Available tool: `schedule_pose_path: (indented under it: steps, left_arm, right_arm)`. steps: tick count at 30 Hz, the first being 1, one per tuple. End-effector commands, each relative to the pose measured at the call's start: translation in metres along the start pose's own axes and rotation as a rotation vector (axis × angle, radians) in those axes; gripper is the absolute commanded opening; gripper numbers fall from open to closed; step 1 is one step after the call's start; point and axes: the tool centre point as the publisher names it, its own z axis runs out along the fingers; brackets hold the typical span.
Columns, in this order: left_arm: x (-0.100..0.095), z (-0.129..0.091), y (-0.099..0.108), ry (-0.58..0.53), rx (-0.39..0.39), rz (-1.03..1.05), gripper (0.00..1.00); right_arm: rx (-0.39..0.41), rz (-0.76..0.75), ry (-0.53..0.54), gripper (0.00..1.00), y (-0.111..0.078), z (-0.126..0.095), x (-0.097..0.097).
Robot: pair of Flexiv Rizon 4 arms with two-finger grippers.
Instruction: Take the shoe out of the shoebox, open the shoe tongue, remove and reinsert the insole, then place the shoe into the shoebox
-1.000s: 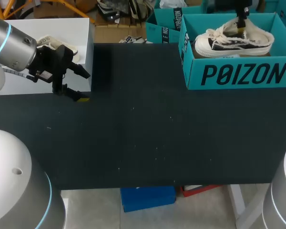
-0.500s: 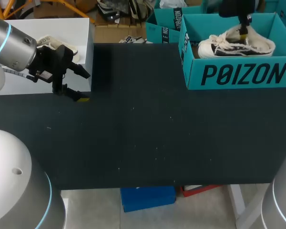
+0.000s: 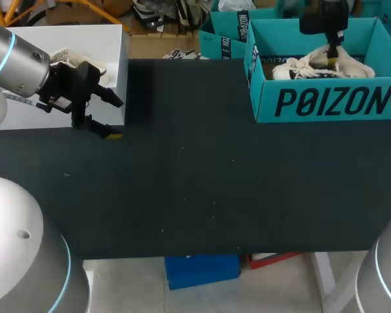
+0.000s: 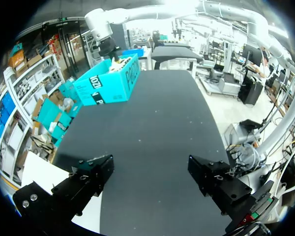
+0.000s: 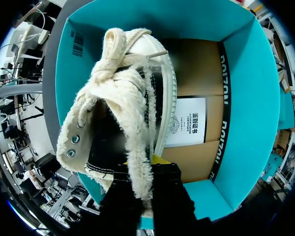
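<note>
- Black table (image 3: 195, 182) fills our head view; our left gripper (image 3: 113, 117) hangs at its left edge, fingers spread wide, holding nothing.
- Teal shoebox (image 3: 326, 101) stands open at the table's far right corner.
- Into it we are lowering the cream-and-black shoe (image 3: 300, 67), still hanging between the walls.
- Our right gripper (image 3: 332, 57) is down in the box, its fingers closed on the shoe's fuzzy collar.
- We judge the shoe nearly boxed but not yet released; whether the insole work is done, we cannot tell.
</note>
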Motion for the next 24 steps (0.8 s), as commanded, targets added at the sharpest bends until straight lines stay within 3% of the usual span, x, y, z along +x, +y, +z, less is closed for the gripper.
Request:
schedule_pose_path:
  steps: [1, 24]
  left_arm:
    - [0.001, 0.001, 0.001, -0.006, 0.0, 0.002, 1.0]
    - [0.001, 0.001, 0.001, -0.006, 0.0, 0.002, 1.0]
  right_arm:
    - [0.001, -0.005, 0.014, 0.0, 0.002, 0.009, -0.006]
    - [-0.016, -0.022, 0.055, 0.0, 0.009, 0.051, -0.018]
